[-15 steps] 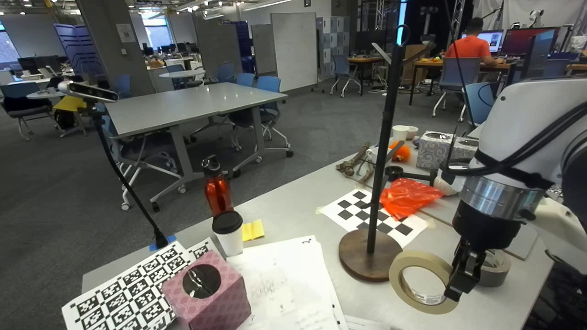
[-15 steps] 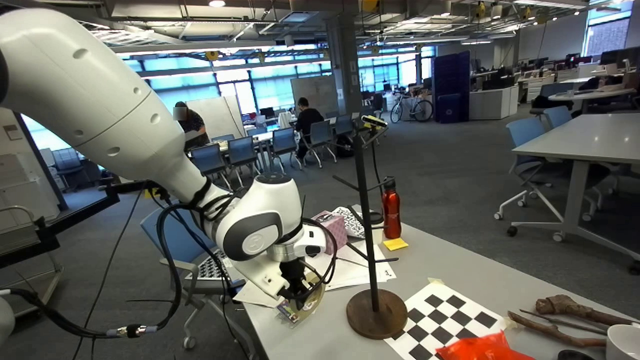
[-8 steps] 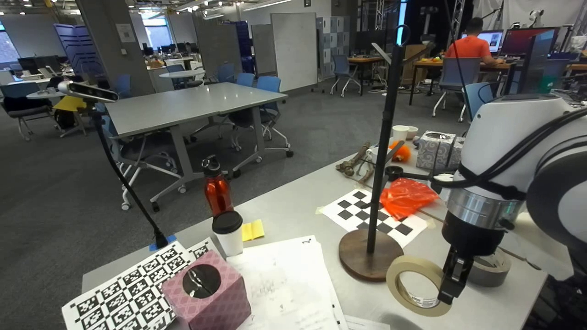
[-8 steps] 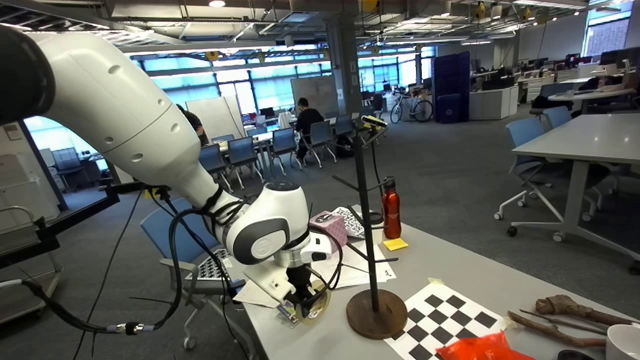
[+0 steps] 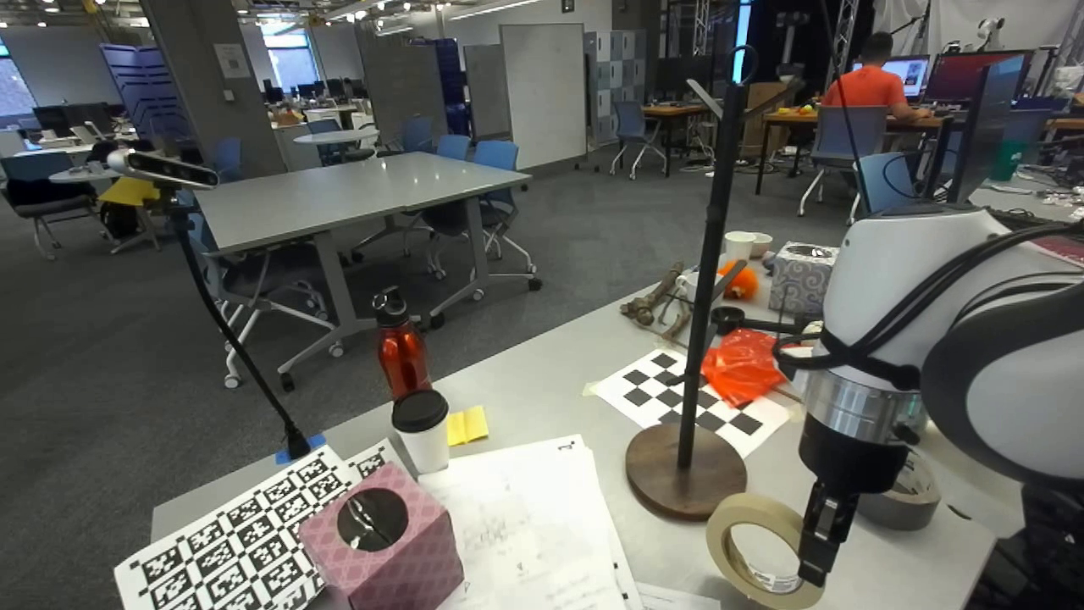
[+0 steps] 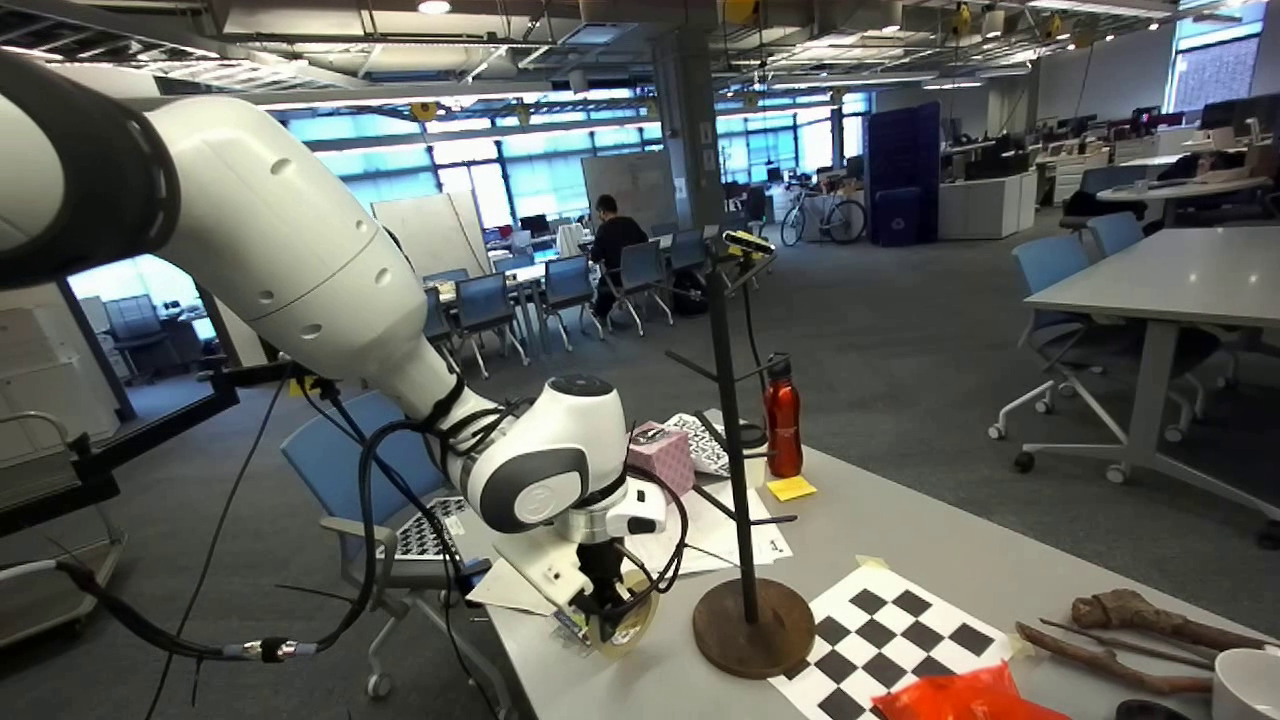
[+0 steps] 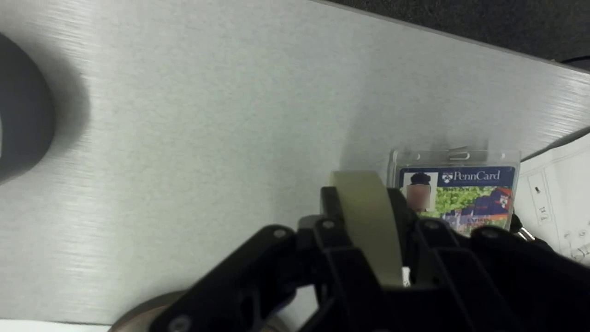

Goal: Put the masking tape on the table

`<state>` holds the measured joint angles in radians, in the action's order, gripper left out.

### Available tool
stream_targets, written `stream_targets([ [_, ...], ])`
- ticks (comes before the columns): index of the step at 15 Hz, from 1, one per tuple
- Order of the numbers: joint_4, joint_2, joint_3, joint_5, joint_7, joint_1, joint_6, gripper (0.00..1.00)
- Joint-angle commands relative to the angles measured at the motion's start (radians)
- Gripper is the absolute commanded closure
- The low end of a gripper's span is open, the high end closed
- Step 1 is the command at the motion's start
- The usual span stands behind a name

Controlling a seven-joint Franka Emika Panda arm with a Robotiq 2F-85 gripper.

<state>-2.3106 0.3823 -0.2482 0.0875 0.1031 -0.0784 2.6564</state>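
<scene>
Your gripper [image 7: 363,203] pinches the tape [image 7: 372,226] in its jaws by the robot-side edge of the table [image 7: 207,115]; whether they touch, you can't tell; the card [image 7: 456,196] lies just beside; the stand [image 5: 705,296], farther in; the bottle [image 5: 403,356], at the far edge.

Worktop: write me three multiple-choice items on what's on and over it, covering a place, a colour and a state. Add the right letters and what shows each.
1. In the wrist view, on which side of the tape is the ID card?
A. Left
B. Right
C. Below

2. What colour is the bottle?
A. Green
B. White
C. Red

3. How does the gripper stand?
A. Shut on the tape
B. Wide open
C. Shut on nothing

1: B, as the card shows to the tape's right.
2: C, as both exterior views show a red body.
3: A, as the wrist view shows both jaws against the tape's wall.
</scene>
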Motion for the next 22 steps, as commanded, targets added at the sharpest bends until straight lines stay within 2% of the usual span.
stream_targets([
  [1,0.036,0.018,0.065,-0.006,-0.026,0.062,-0.054,0.93],
  [5,0.042,0.033,0.114,-0.015,-0.08,0.101,-0.088,0.93],
  [6,0.046,0.035,0.119,-0.012,-0.09,0.106,-0.099,0.6],
  [7,0.047,0.035,0.127,-0.015,-0.102,0.113,-0.105,0.45],
  [13,0.048,0.044,0.164,-0.035,-0.136,0.137,-0.12,0.02],
  [22,0.049,0.036,0.214,-0.084,-0.217,0.17,-0.065,0.0],
])
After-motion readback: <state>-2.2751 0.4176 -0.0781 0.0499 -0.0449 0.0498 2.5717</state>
